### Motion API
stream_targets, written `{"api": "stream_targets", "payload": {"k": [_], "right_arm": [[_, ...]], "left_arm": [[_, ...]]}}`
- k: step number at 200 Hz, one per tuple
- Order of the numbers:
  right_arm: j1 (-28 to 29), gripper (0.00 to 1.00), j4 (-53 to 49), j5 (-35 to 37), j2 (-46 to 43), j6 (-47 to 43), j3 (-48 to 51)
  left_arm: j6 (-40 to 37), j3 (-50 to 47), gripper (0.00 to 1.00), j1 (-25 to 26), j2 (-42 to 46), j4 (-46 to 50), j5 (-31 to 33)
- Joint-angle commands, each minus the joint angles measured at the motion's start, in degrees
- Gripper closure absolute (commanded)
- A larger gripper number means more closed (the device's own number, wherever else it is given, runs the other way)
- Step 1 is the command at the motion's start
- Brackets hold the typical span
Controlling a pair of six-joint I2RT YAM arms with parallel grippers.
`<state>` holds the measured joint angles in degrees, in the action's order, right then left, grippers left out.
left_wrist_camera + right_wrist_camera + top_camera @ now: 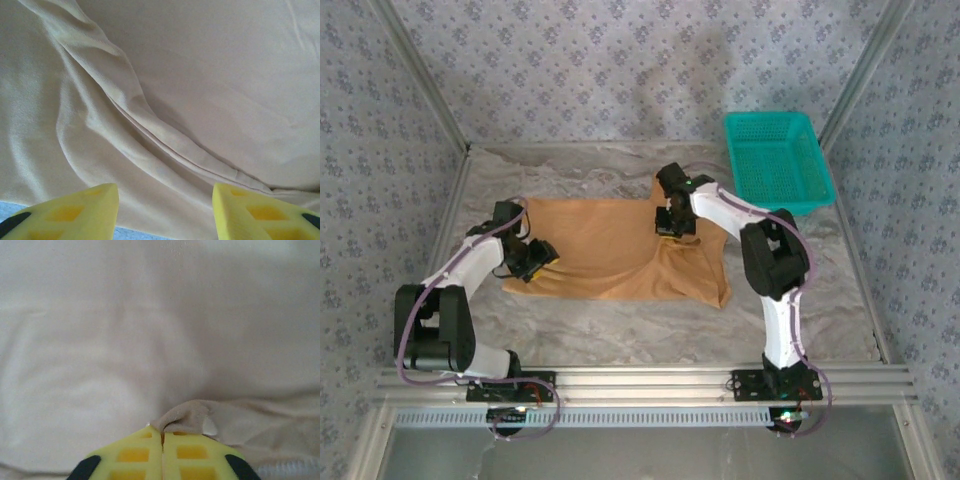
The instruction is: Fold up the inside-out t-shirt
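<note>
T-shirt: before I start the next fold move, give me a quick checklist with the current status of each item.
1. Pinch by the right gripper on the t-shirt: ok, fingers are closed with a small fold of cloth at their tips.
2. Hold by the left gripper: not ok, its fingers stand apart at the shirt's left edge with nothing clamped.
3. Cloth lying flat: not ok, a ridge of folds runs across the left wrist view.
4. The basket apart from the shirt: ok, it sits at the far right corner.
5. Number of layers in the right pinch: cannot tell.
</note>
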<state>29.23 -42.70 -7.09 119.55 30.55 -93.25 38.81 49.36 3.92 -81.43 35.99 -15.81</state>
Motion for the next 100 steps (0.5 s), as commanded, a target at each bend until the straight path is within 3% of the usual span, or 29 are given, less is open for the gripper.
{"api": "stream_targets", "payload": {"k": [1, 9, 22, 70, 100], "right_arm": [[-0.15, 0.69, -4.3, -0.67, 0.9, -3.99, -5.34], [0.18, 0.54, -4.74, -0.07, -0.18, -4.24, -5.53], [0.96, 0.45, -4.83, 2.12, -3.56, -4.36, -3.33], [1.02, 0.44, 2.56, 2.54, -17.88, -2.31, 15.49], [1.09, 0.44, 6.86, 0.85, -20.41, -0.85, 22.71]], "left_arm": [[-0.85, 0.6, 0.48, 0.47, 1.22, 1.47, 0.19], [-0.76, 0.43, 0.48, 0.76, 1.12, 1.28, 0.25], [-0.45, 0.36, 0.48, 1.04, 1.0, 0.91, 0.21], [0.13, 0.35, 0.48, 1.04, -3.43, -3.33, -1.68], [-0.31, 1.59, 0.48, 0.67, -7.44, -4.24, -2.71]]}}
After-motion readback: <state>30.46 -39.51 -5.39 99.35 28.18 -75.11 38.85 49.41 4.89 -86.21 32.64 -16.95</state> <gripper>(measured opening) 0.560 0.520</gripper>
